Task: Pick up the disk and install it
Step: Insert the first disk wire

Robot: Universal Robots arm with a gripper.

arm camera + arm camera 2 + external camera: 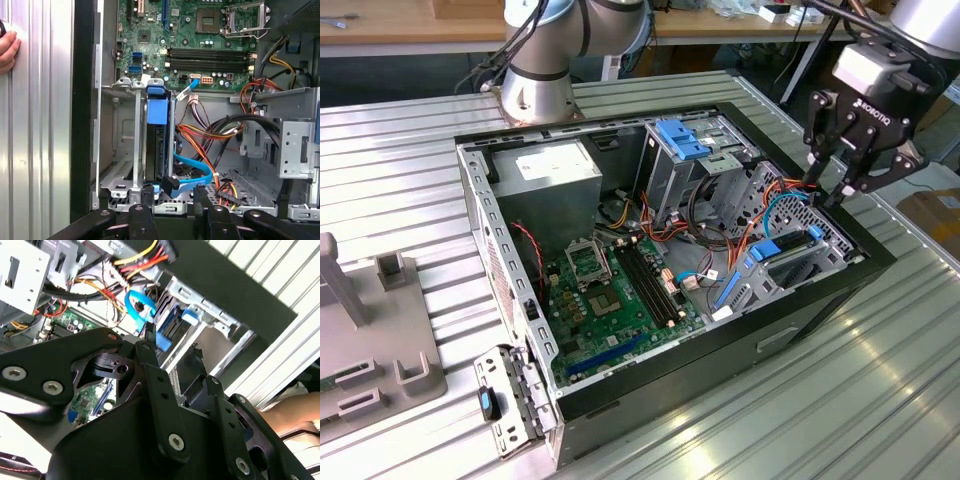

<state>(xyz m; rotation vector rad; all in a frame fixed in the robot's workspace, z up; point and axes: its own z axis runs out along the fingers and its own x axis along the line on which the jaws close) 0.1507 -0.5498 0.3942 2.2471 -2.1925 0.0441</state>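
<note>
First wrist view looked down into the open computer case [82,125], where the disk [156,115] – a black slab in blue rails – stood on edge in the metal drive cage [117,182], with a blue cable [192,172] just beside it. The gripper [177,207] hung over that cage, fingers [142,212] part open, gripping nothing. A person's hand [7,47] rested on the ribbed table [45,150] near the case.
</note>
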